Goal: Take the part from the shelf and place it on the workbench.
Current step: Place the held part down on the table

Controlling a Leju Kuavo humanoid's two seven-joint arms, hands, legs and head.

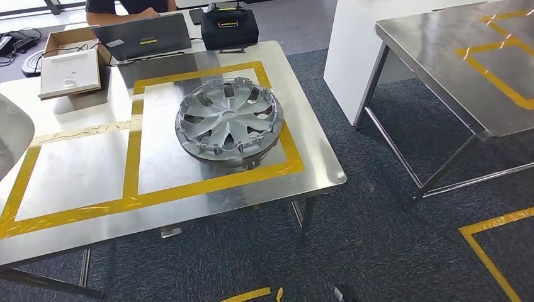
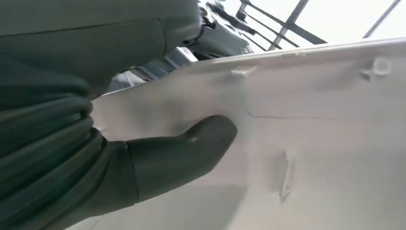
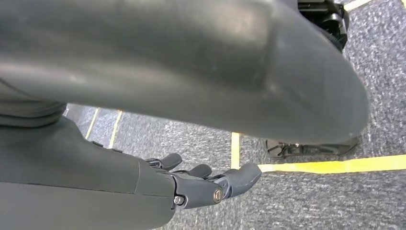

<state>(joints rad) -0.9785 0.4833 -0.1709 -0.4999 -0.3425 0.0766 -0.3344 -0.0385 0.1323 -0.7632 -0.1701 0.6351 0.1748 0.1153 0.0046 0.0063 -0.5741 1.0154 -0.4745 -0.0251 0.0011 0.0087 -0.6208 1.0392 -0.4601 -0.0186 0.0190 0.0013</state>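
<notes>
The part (image 2: 316, 143) is a large pale grey plastic panel with small moulded clips. My left hand (image 2: 143, 163) holds it, the thumb (image 2: 201, 136) pressed flat on its face. A rounded grey edge of the part (image 1: 9, 135) juts in at the left border of the head view, over the workbench (image 1: 189, 207). The workbench is a steel table marked with two yellow tape rectangles; the left rectangle (image 1: 79, 170) is bare. My right hand (image 3: 201, 184) hangs over the grey carpet with its fingers apart, holding nothing.
A silver wheel cover (image 1: 228, 118) lies in the right rectangle. At the table's far side stand a laptop (image 1: 142, 36), a black case (image 1: 229, 26) and a cardboard box with a white insert (image 1: 70, 69); a person (image 1: 129, 7) sits behind. A second steel table (image 1: 466, 69) stands at right.
</notes>
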